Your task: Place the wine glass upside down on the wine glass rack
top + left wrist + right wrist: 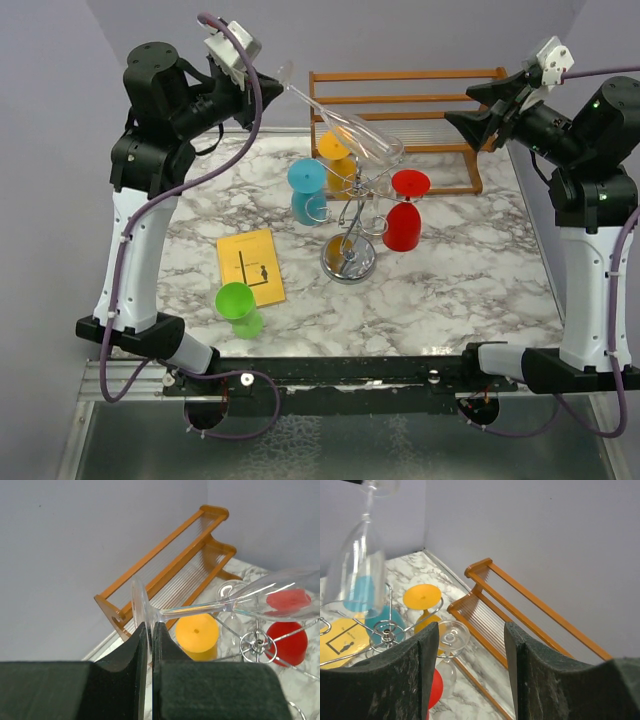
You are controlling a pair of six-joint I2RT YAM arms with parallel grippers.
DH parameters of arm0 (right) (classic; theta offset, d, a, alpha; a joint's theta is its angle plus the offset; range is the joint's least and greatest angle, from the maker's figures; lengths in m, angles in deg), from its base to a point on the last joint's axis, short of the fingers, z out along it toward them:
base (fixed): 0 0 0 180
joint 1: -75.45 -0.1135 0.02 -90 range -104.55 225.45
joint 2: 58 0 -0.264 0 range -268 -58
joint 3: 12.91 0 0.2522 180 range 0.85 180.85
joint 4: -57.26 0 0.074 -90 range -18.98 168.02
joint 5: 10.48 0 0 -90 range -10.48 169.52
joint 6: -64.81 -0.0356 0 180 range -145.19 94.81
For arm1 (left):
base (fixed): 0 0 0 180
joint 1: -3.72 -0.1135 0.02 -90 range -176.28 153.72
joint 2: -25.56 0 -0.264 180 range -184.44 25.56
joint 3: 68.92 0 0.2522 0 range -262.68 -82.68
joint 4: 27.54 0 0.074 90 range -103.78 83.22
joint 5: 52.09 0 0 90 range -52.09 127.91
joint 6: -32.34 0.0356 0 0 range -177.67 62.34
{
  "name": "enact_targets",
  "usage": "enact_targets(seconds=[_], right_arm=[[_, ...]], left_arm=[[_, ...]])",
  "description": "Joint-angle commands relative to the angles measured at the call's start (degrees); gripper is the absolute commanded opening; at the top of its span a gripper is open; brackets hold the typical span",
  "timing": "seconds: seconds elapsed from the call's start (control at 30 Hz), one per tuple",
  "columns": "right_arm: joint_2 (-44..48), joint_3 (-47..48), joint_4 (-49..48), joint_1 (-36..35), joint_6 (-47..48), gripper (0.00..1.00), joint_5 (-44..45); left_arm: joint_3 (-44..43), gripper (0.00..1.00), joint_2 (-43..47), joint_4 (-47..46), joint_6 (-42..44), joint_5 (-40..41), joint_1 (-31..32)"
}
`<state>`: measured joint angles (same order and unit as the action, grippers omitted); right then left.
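Note:
My left gripper (272, 88) is shut on the round foot of a clear wine glass (368, 140). The glass is tilted, its bowl hanging out over the top of the silver wire wine glass rack (349, 235). In the left wrist view the fingers (135, 650) pinch the foot edge-on, and the stem runs right to the bowl (285, 597) above the rack's hub (257, 642). Blue (307, 188), orange (335, 158), red (405, 212) and another clear glass (451, 636) hang upside down on the rack. My right gripper (455, 122) is open and empty, raised to the right of the rack.
A brown wooden slatted shelf (410, 105) stands at the back, behind the rack. A green glass (238, 308) stands on the marble table near the front left, beside a yellow card (250, 266). Grey walls close in the table at the back and sides.

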<state>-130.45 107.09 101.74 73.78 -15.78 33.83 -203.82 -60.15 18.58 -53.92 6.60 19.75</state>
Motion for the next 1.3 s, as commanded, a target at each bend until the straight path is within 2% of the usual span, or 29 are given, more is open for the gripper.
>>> enact_targets(seconds=[0.0, 0.17, 0.53, 0.9, 1.27], right_arm=[[0.7, 0.4, 2.1, 0.6, 1.9, 0.55, 5.1], [1.1, -1.2, 1.9, 0.8, 2.3, 0.55, 4.9], [1.0, -3.4, 1.6, 1.2, 3.2, 0.57, 4.5], [1.7, -6.9, 1.0, 2.5, 3.7, 0.59, 5.0], [2.3, -8.4, 0.9, 3.2, 3.9, 0.61, 4.8]], left_arm=[[-6.1, 0.00, 1.7, 10.8, 15.3, -7.3, 1.3], [-10.7, 0.00, 1.4, 23.4, 28.0, -12.6, 4.1], [-9.1, 0.00, 1.8, 34.8, 39.1, -14.6, 9.4], [-6.6, 0.00, -0.8, 37.7, 43.8, -0.9, 21.5], [-5.6, 0.00, -2.9, 36.2, 43.8, 10.7, 28.5]])
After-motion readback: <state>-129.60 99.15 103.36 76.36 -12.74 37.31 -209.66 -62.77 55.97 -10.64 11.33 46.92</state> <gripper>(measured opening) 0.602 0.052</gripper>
